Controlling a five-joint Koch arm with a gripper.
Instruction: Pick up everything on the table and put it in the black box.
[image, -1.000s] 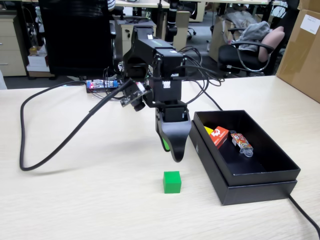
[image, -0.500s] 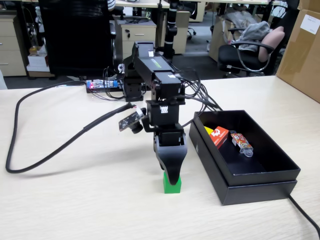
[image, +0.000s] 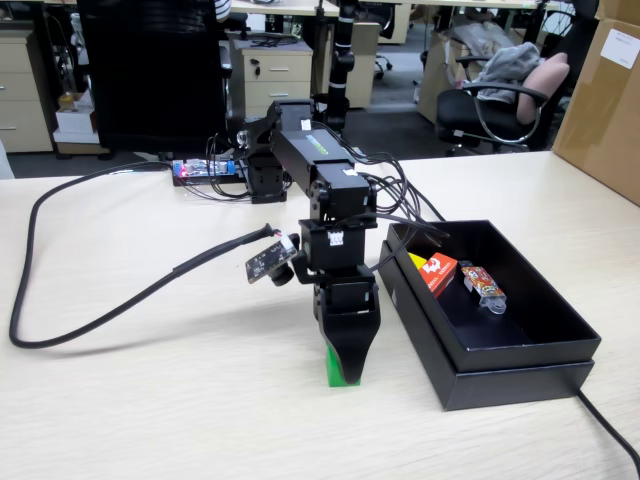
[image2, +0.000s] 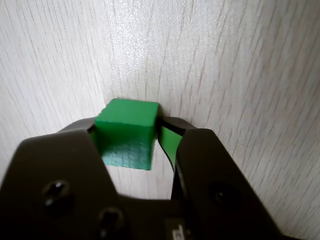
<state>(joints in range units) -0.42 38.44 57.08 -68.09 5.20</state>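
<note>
In the lower centre of the fixed view, on the light wood-grain table (image: 150, 400) of an office with chairs, the green cube (image: 335, 370) sits flat. The gripper (image2: 131, 131) is around it, jaws touching both sides. The red-and-white carton (image: 438, 272) lies in the black box (image: 520, 350) at right, long axis diagonal.

Gripper (image: 346, 372) is down over the green cube (image: 334, 372) on the tabletop (image: 150, 400), black box (image: 520, 352) just to its right.
</note>
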